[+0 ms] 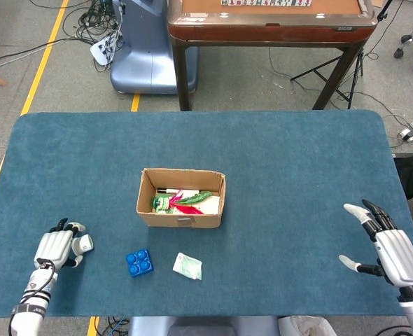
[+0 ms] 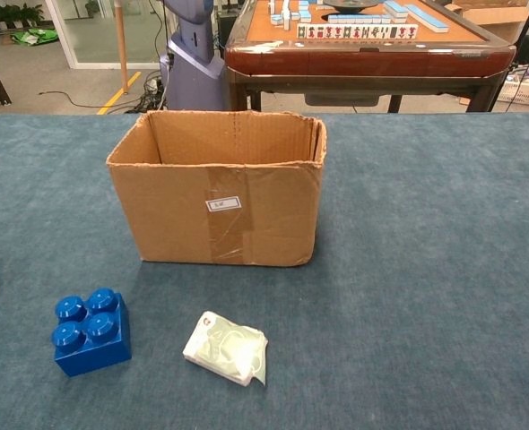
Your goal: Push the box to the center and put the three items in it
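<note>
You have wide bare desk [image 1: 297,168] right of the cardboard box [image 1: 182,198]. On its near left, the blue brick [image 1: 138,262] and packet [image 1: 187,266] narrow the way.

Bench [image 1: 297,161] w/ blue felt top, rounded corners. Box [image 1: 181,198] sits near centre, open side up, taped front w/ small white label. In front of box: blue brick [image 1: 138,262], studs up, and just right of it a pale packet [image 1: 187,266], the two apart. White cup [image 1: 85,244] lies on its side at front left, well left of brick.
</note>
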